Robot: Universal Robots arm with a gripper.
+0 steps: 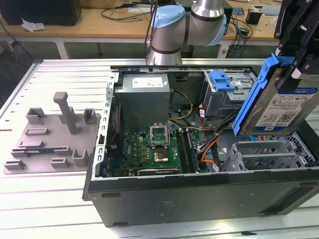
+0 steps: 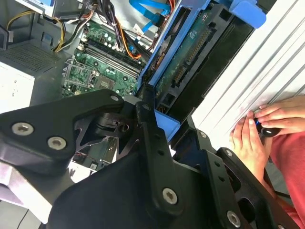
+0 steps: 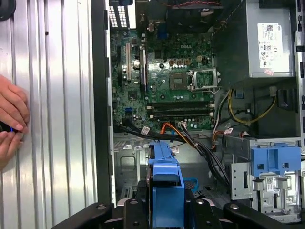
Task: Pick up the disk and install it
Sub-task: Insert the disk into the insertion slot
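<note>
The disk [image 1: 291,107], a silver drive with a white-and-blue label in a blue carrier bracket, hangs tilted in the air over the open computer case [image 1: 199,191], at the exterior view's right. My gripper [image 1: 295,67] is shut on its upper part, black fingers on either side. In the second wrist view the disk [image 2: 190,62] runs edge-on away from the gripper [image 2: 159,121], with its connector side showing. In the first wrist view the disk's blue carrier [image 3: 164,179] sticks out of the gripper [image 3: 164,210], above the case's cables.
Inside the case lie the motherboard [image 1: 154,149], a grey power-supply box [image 1: 144,97] and a drive bay holding a bare blue bracket [image 1: 222,80]. A grey fixture [image 1: 55,134] lies on the slatted table. A person's hands [image 2: 259,126] rest beside the case.
</note>
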